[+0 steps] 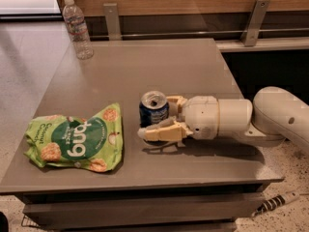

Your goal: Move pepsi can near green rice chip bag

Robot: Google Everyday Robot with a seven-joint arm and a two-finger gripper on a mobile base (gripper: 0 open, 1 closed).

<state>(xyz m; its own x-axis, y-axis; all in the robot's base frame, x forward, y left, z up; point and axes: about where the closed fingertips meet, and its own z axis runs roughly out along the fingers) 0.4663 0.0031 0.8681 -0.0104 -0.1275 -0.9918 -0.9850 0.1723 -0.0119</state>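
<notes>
The pepsi can, dark blue with a silver top, stands upright on the grey table, right of centre. My gripper reaches in from the right with its cream fingers on either side of the can, open wide. The can's base appears to rest on the table. The green rice chip bag lies flat near the table's front left, a short gap left of the can.
A clear plastic water bottle stands at the table's far left corner. A wall with metal brackets runs behind the table. My white arm extends over the table's right edge. A cable lies on the floor at lower right.
</notes>
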